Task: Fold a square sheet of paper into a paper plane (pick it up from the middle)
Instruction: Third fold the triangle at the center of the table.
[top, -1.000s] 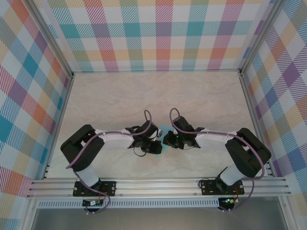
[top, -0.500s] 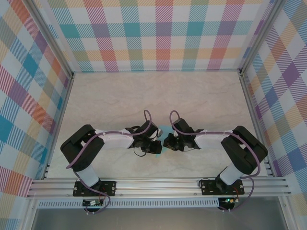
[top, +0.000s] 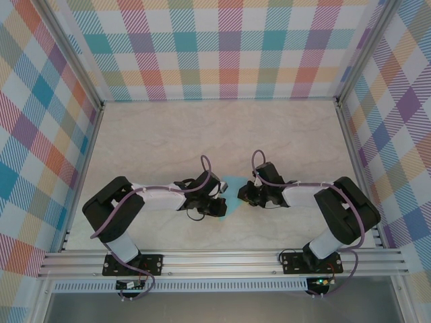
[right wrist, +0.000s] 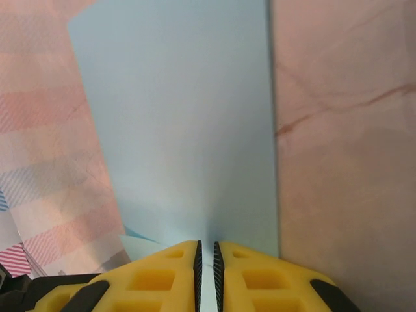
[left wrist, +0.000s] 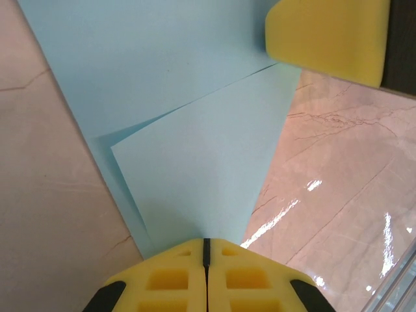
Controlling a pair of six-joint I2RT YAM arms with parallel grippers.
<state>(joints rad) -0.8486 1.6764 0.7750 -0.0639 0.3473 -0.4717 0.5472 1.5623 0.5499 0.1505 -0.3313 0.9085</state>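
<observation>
Mid-table point(top: 168, 134), square sheet of paper point(top: 231, 188) lying between left gripper point(left wrist: 207, 244) at left, right gripper point(right wrist: 207, 247) at right.

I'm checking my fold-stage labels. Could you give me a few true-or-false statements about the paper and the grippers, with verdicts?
1. The left gripper and the right gripper are both shut on the blue paper. False: the right gripper is part open.
2. The paper is one flat, unfolded layer. False: a folded flap overlaps it.
3. The paper lies against the far wall. False: it is between the two grippers, away from the wall.
4. The table has a marble look. True.
</observation>
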